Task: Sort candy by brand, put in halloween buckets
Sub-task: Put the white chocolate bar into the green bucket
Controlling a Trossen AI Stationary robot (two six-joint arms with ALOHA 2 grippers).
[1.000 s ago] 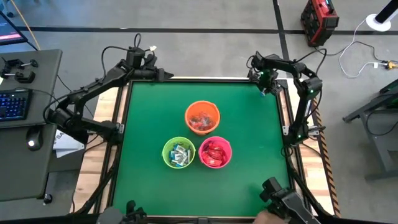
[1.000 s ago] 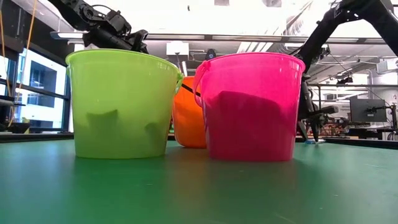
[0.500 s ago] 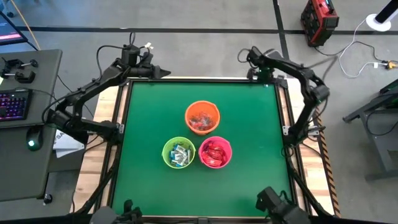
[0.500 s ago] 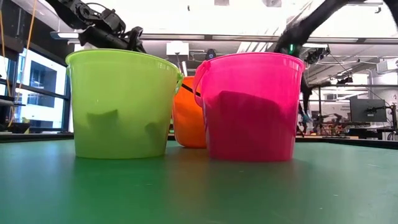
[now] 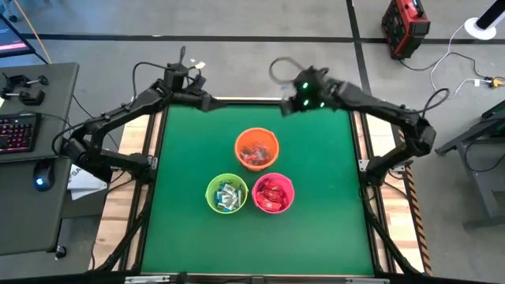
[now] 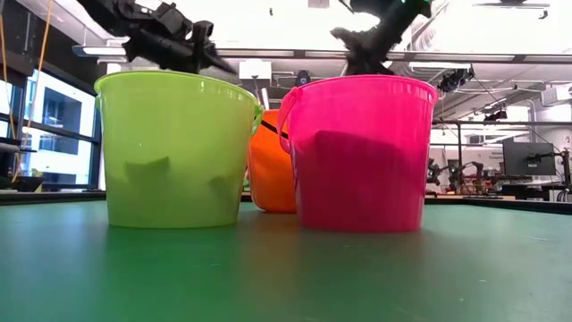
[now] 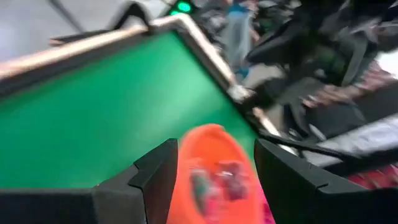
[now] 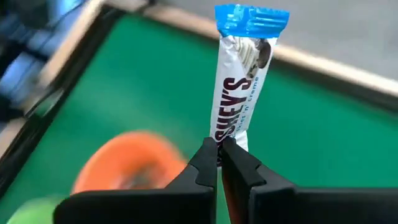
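Right gripper [image 8: 219, 152], near the worktop's far edge, is clamped on a blue-and-white candy [image 8: 242, 81] projecting beyond its fingertips. Left gripper [image 7: 214, 168] is open, empty.

Bright, even overhead light with ceiling glare washing out the low view's background, soft shadows under the buckets [image 6: 268, 152], and heavy motion blur in both wrist views, though the candy [image 8: 242, 81] above the fingers [image 8: 208, 165] stays sharp.

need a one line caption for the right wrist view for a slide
Right gripper pinches a blue-and-white candy bar upright above the green table, with the orange bucket beyond.
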